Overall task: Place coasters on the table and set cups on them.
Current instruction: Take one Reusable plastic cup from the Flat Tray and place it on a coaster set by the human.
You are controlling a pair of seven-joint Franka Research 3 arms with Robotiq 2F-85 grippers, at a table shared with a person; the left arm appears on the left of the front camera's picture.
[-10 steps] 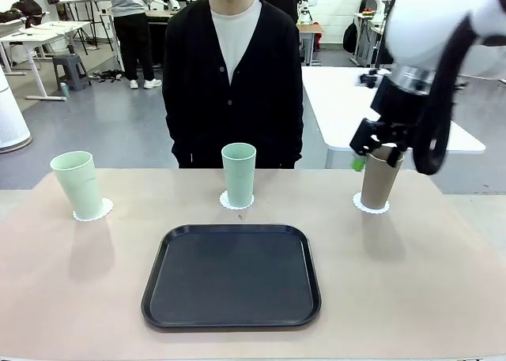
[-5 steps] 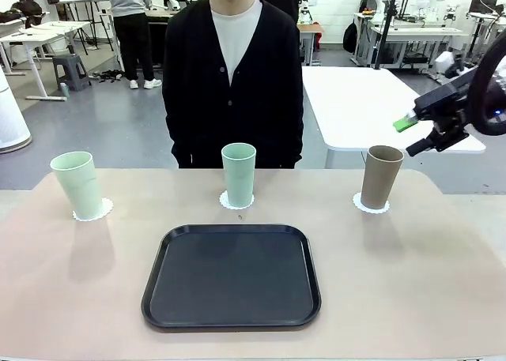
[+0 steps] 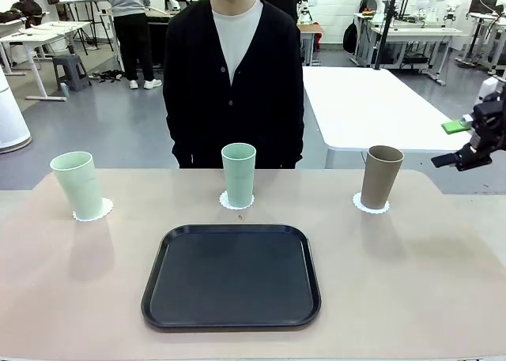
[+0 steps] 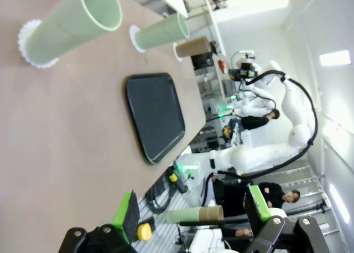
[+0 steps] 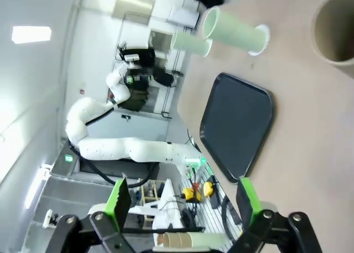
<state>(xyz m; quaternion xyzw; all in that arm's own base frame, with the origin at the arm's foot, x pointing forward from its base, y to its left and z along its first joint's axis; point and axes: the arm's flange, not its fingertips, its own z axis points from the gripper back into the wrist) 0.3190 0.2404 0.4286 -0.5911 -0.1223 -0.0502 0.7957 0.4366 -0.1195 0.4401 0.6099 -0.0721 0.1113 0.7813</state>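
Note:
Three cups stand upright on the table (image 3: 411, 282), each on a white scalloped coaster. A mint cup (image 3: 77, 183) is on the left coaster (image 3: 94, 212), a second mint cup (image 3: 238, 174) on the middle coaster (image 3: 236, 202), and a taupe cup (image 3: 380, 177) on the right coaster (image 3: 371, 206). My right gripper (image 3: 462, 144) hangs open and empty at the far right, clear of the taupe cup (image 5: 334, 29). My left gripper (image 4: 193, 208) is open and empty, well back from the nearest mint cup (image 4: 74, 23). In the right wrist view my right gripper (image 5: 182, 203) holds nothing.
An empty black tray (image 3: 232, 276) lies in the middle of the table's near half. A person in a dark cardigan (image 3: 232, 84) stands at the far edge behind the middle cup. A white table (image 3: 371, 108) stands behind on the right.
My right arm has pulled away from the taupe cup to the far right, leaving it standing on its coaster. The cups and tray have not moved.

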